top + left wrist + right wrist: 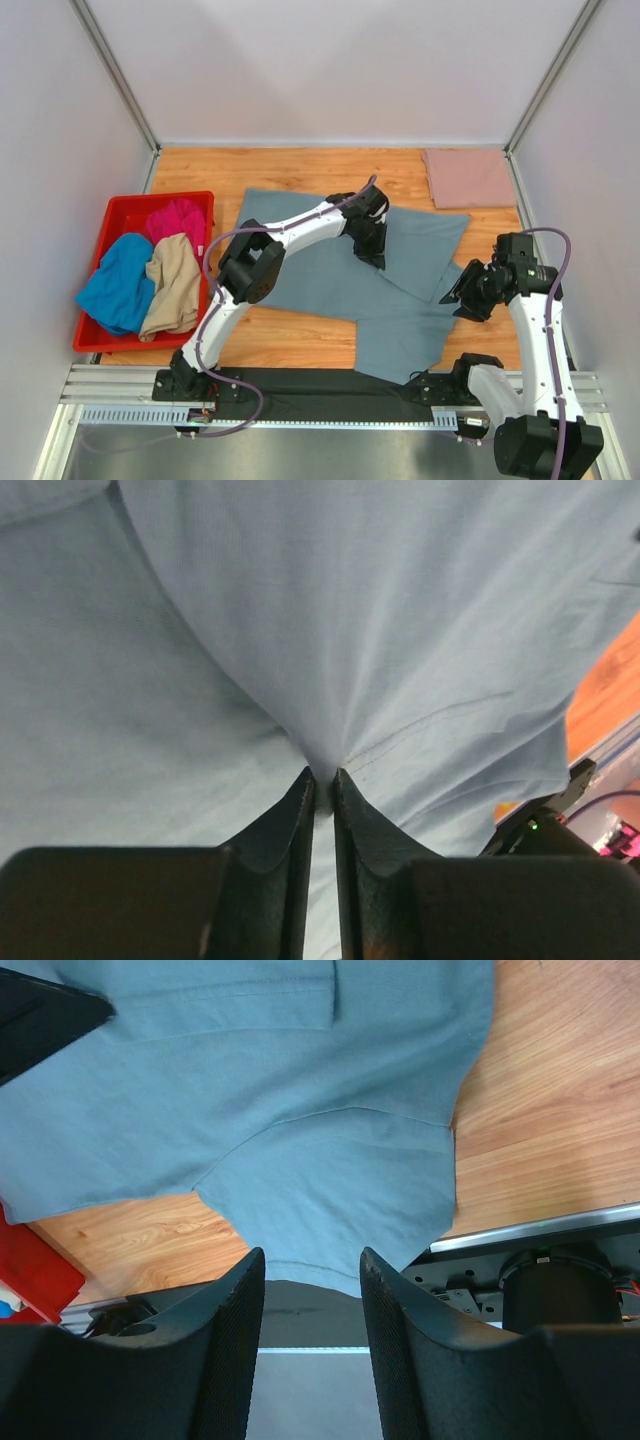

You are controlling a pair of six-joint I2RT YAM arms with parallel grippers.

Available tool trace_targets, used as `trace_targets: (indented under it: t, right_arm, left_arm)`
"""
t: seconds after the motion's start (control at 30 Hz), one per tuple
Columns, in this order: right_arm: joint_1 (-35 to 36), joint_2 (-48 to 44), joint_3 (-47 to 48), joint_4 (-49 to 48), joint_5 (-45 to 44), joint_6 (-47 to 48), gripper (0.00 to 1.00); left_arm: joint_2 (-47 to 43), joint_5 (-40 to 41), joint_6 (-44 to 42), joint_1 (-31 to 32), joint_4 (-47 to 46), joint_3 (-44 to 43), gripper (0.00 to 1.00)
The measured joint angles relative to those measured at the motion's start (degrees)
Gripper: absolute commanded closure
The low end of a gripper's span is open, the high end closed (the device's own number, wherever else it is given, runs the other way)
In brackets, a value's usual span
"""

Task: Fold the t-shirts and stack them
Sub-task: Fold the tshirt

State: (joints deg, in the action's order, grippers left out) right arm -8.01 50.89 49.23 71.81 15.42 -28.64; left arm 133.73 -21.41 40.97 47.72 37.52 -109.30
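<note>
The slate grey-blue t-shirt lies spread across the table's middle, with a flap folded over at the upper right; it also fills the left wrist view and shows in the right wrist view. My left gripper is shut on a pinch of its cloth near the fold. My right gripper is open and empty, above the shirt's right sleeve. A folded dusty-pink t-shirt lies at the back right. Bright blue, magenta and beige t-shirts lie in the bin.
The red plastic bin stands at the left edge of the table; a corner of it shows in the right wrist view. The black base rail runs along the near edge, and the grey-blue shirt's lower sleeve hangs onto it. White walls close in the sides.
</note>
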Motion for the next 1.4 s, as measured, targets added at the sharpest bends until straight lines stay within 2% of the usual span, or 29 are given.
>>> trace_targets:
  t: [0.07,0.1,0.17,0.4,0.6,0.7,0.9,1.03,1.17,1.4]
  right_arm:
    - [0.00,-0.11,-0.02,0.02,0.00,0.00,0.55]
    - [0.00,-0.13,-0.02,0.02,0.00,0.00,0.55]
    - [0.00,-0.17,-0.11,-0.02,0.00,0.00,0.55]
    - [0.00,-0.22,-0.24,0.04,-0.48,-0.09,0.56]
    - [1.36,1.97,-0.79,2.34,-2.67,-1.66,0.59]
    - [6.14,3.23,-2.51,2.99,-3.89,-3.54,0.59]
    - [24.11,3.23,-9.25,3.41,-5.27,-13.46,0.59]
    - [30.47,3.32,-14.36,1.64,-5.27,-20.68,0.57]
    - [28.35,7.98,-11.58,-0.20,-8.66,-22.38,0.56]
    - [18.80,28.35,0.39,-8.46,-16.61,-18.29,0.58]
  left_arm:
    - [0.11,1.68,-0.37,0.20,4.13,-4.35,0.74]
    - [0.00,2.49,-0.57,0.35,5.31,-6.19,0.63]
    - [-0.87,3.67,-1.05,0.70,5.95,-7.43,0.57]
    - [-5.27,5.79,-1.70,1.27,9.64,-2.27,0.53]
    - [-10.40,7.34,-4.17,1.03,13.14,5.64,0.53]
    - [-14.23,6.05,-5.88,0.72,13.35,11.37,0.53]
    - [-21.84,0.07,-7.23,0.48,10.49,23.61,0.53]
    - [-24.15,-3.34,-7.32,0.42,7.61,29.11,0.52]
    - [-22.12,-4.02,-7.89,-1.38,7.28,26.40,0.52]
    - [-21.68,-0.22,-8.33,-12.63,7.37,24.41,0.51]
